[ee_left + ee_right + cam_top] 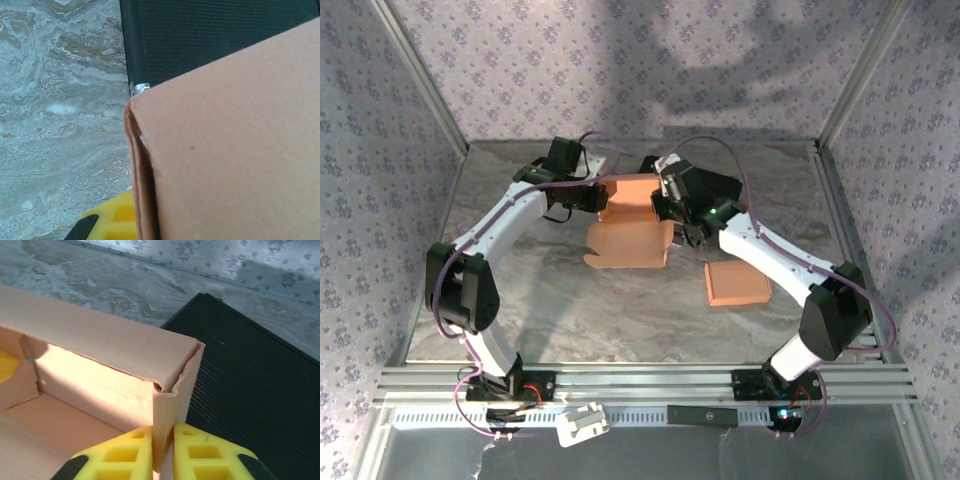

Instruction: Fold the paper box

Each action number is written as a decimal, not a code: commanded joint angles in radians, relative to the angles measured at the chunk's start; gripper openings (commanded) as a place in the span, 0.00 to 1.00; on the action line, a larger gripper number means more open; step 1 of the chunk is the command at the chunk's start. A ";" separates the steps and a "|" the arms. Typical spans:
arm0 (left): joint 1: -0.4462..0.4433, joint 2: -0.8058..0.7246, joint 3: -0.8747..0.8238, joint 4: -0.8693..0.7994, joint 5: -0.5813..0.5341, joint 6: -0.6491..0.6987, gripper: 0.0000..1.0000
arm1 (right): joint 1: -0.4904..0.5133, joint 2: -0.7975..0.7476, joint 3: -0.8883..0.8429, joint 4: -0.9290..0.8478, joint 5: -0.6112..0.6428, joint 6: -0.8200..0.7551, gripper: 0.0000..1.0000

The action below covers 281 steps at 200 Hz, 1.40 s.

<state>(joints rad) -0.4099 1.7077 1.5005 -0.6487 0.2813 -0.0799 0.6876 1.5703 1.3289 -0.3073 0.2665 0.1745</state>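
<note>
The paper box [632, 243] is tan card, half formed, in the middle of the table with one flap lying flat toward me. My left gripper [601, 203] is at its left end. In the left wrist view one yellow finger [112, 220] presses the outside of a doubled wall of the box [235, 150], and the other finger is hidden behind the card. My right gripper [664, 206] is at the right end. Its two yellow fingers [125, 455] are shut on the folded side wall at a corner of the box [100, 335], with my right gripper [163, 456] pinching the card between them.
A second tan box, already folded shut, lies on the table to the right. A black ribbed panel [250, 390] sits just behind the box's right end, and also stands beyond the box [210, 40]. Metal frame rails [640, 378] run along the near edge.
</note>
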 commanded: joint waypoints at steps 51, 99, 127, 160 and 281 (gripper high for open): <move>-0.076 -0.050 0.032 -0.024 0.005 -0.023 0.00 | 0.091 0.092 0.091 -0.073 0.281 0.068 0.00; -0.077 -0.051 0.031 -0.023 -0.025 -0.033 0.00 | 0.062 0.079 0.074 -0.055 0.276 0.063 0.19; -0.079 -0.048 0.034 -0.046 -0.022 -0.034 0.00 | 0.050 0.079 0.069 -0.055 0.264 0.060 0.22; -0.080 -0.042 0.040 -0.050 -0.021 -0.032 0.00 | 0.030 0.086 0.062 -0.048 0.235 0.069 0.24; -0.107 -0.034 0.070 -0.076 -0.094 -0.088 0.00 | 0.074 0.152 0.130 -0.162 0.484 0.127 0.00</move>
<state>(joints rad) -0.4870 1.7069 1.5177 -0.6899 0.1825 -0.1638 0.7475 1.6810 1.4170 -0.3801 0.6006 0.2771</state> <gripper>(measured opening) 0.077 0.085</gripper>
